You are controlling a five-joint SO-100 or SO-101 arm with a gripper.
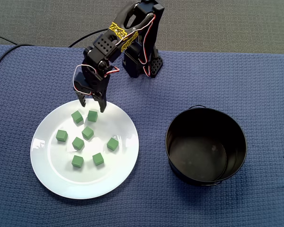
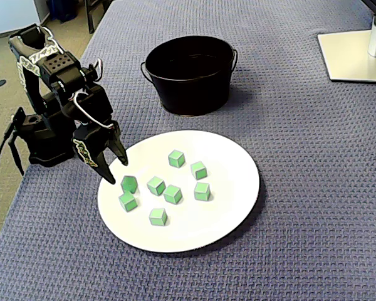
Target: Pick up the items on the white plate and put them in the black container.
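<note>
the desk (image 1: 255, 94), covered by a blue woven cloth (image 2: 301, 219), carries everything, and we place the rest from the white plate (image 1: 52, 165). the plate lies flat, with eight green cubes (image 1: 87, 133) scattered across its middle, none touching another. the black container (image 1: 240, 156) stands upright and empty, well apart from the plate: off the plate's right edge in the fixed view looking down, beyond its far edge in the fixed view from the side. the arm (image 1: 109, 45) is based off the plate's upper edge in the downward view and leans in over that rim.

the claw (image 1: 92, 107) hangs just inside the plate's upper rim, tips pointing down, its two fingers spread apart with nothing between them. we cannot tell whether the tips touch the plate.

the nearest cube (image 1: 92, 116) sits just inward of the claw, toward the plate's centre, roughly in line with the gap between the fingers. in the side view the same cube (image 2: 129, 183) lies just beside the fingertips, on their plate-centre side. a second cube lies close by, on the side of the plate away from the container. being cubes, they have no long axis. the nearest one rests flat, its faces seemingly turned a little off the line between the fingers. we judge the coming move to be a short reach inward and down to straddle it, perhaps with a slight wrist turn.
</note>
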